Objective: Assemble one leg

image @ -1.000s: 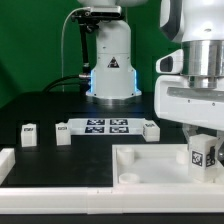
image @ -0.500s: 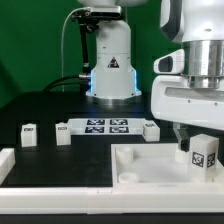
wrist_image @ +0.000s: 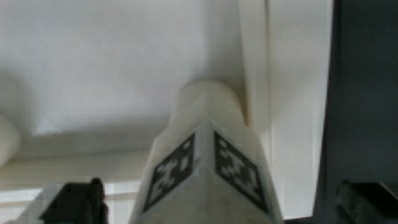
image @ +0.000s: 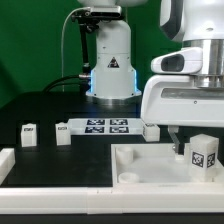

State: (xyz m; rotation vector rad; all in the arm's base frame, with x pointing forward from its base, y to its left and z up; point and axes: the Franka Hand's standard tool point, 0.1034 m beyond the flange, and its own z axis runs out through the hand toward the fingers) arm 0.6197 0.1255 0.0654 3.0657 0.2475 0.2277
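A white leg [image: 203, 156] with a black-and-white tag stands upright at the near-right corner of the large white square tabletop piece [image: 150, 168]. My gripper [image: 202, 147] hangs straight over it. One dark finger [image: 178, 142] shows beside the leg with a small gap. In the wrist view the leg [wrist_image: 210, 150] rises between the two dark fingertips [wrist_image: 73, 203], with light showing on both sides. The gripper [wrist_image: 217, 206] is open around the leg. Whether the leg's foot sits in a socket is hidden.
Three more legs lie on the black table: one at the left [image: 29, 134], one beside it [image: 62, 133], and one by the gripper housing [image: 150, 130]. The marker board [image: 105, 126] lies between them. A white L-shaped piece [image: 8, 166] sits front left. The robot base [image: 110, 70] stands behind.
The gripper housing has shifted toward the exterior view's left and looks larger. The dark finger now stands apart from the leg. The leg has stayed nearly in place.
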